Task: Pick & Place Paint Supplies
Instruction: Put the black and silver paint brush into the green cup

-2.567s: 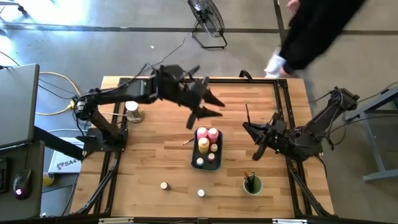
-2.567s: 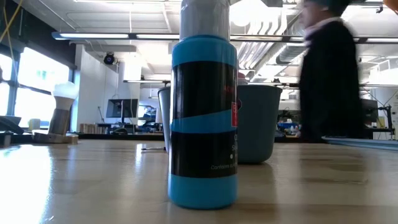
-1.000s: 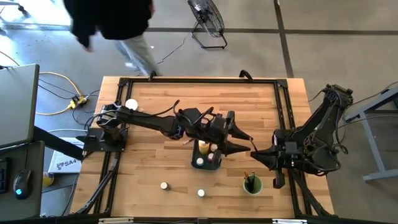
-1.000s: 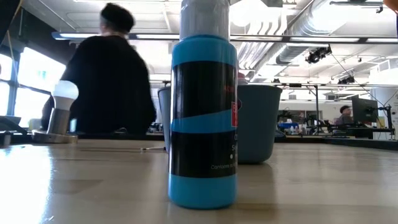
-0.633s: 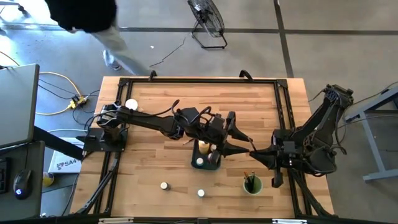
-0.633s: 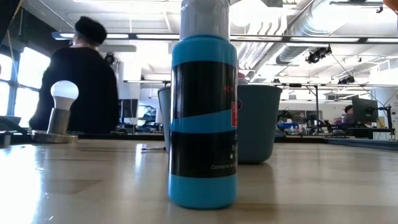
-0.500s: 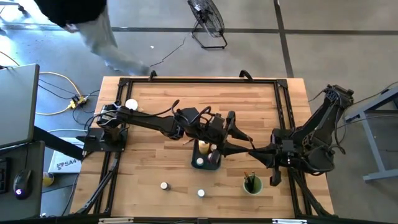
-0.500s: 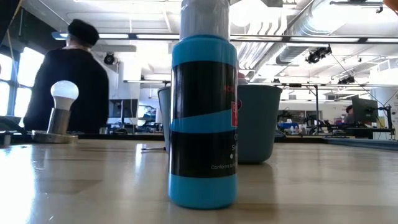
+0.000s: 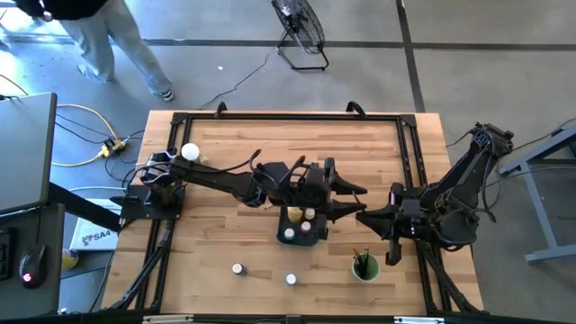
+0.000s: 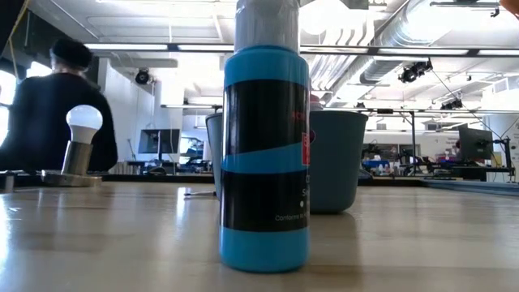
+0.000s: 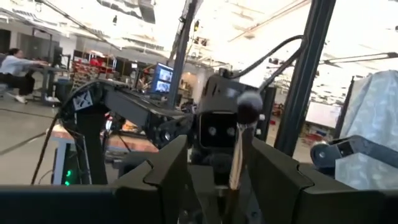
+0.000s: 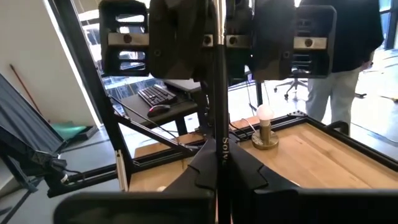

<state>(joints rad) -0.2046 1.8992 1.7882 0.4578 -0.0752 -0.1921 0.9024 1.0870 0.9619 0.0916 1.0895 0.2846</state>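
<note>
Right wrist view has the brush [image 12: 217,93] dead centre, upright, its thin shaft pinched in my closed right gripper [image 9: 360,216]. It hangs above the middle of the table [image 9: 216,153], just right of the tray [image 9: 280,238]. My left gripper [image 9: 355,200] faces it from the left, fingers [image 11: 168,168] apart on either side of the brush's far end and not pressing it. I judge this a hand-over about to happen.

Part of the job looks done: the tray holds one yellow bottle [image 9: 294,214] and about three pale or pink caps, though my left arm hides its far end. The cup [image 9: 375,267], near right, holds some brushes; I cannot count them. Left to do: this one brush, and two jars loose near the front edge, one [image 9: 238,268] left of the other [image 9: 290,280].
</note>
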